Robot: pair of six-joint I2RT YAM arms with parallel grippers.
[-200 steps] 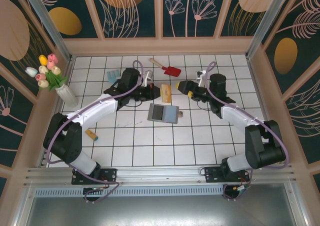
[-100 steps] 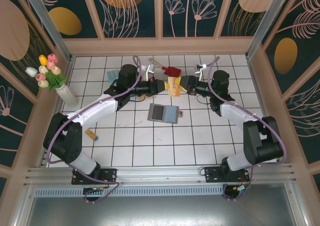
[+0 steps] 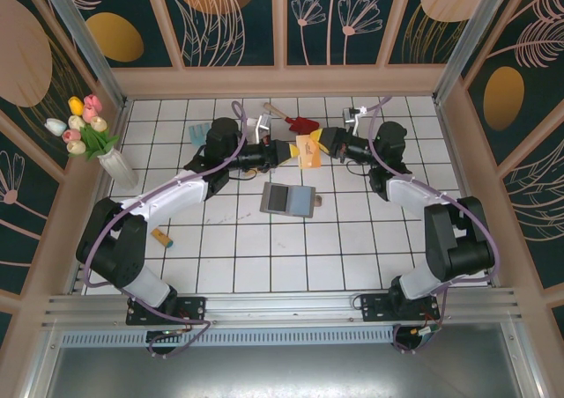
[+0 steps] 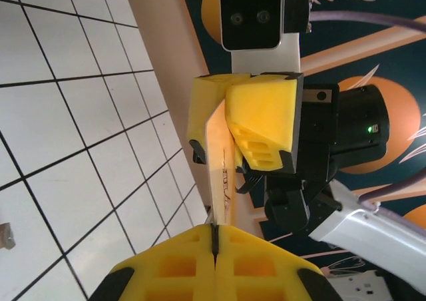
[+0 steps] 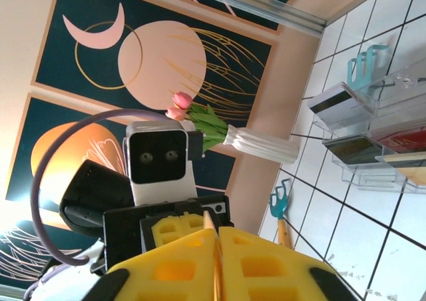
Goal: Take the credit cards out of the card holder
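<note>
An orange-yellow credit card (image 3: pixel 308 151) hangs in the air above the back of the table, gripped from both ends. My left gripper (image 3: pixel 291 151) is shut on its near edge (image 4: pixel 219 181), seen edge-on between the yellow fingertips (image 4: pixel 180 261). My right gripper (image 3: pixel 318 141) is shut on the other end, with its yellow fingers (image 4: pixel 263 124) clamped over the card. In the right wrist view the card's thin edge (image 5: pixel 210 222) pokes out between my shut right gripper (image 5: pixel 216 238). The grey-blue card holder (image 3: pixel 288 199) lies open on the tiles below, apart from both grippers.
A red toy shovel (image 3: pixel 300 122) lies behind the grippers. A clear divided tray (image 5: pixel 399 88) holds several cards. A teal rake (image 5: pixel 281 208) lies on the tiles, and a vase of tulips (image 3: pixel 97 143) stands at the left wall.
My left gripper carried the card up and to the right. My right gripper swung in from the right with its jaws open and shut on the card's other end.
</note>
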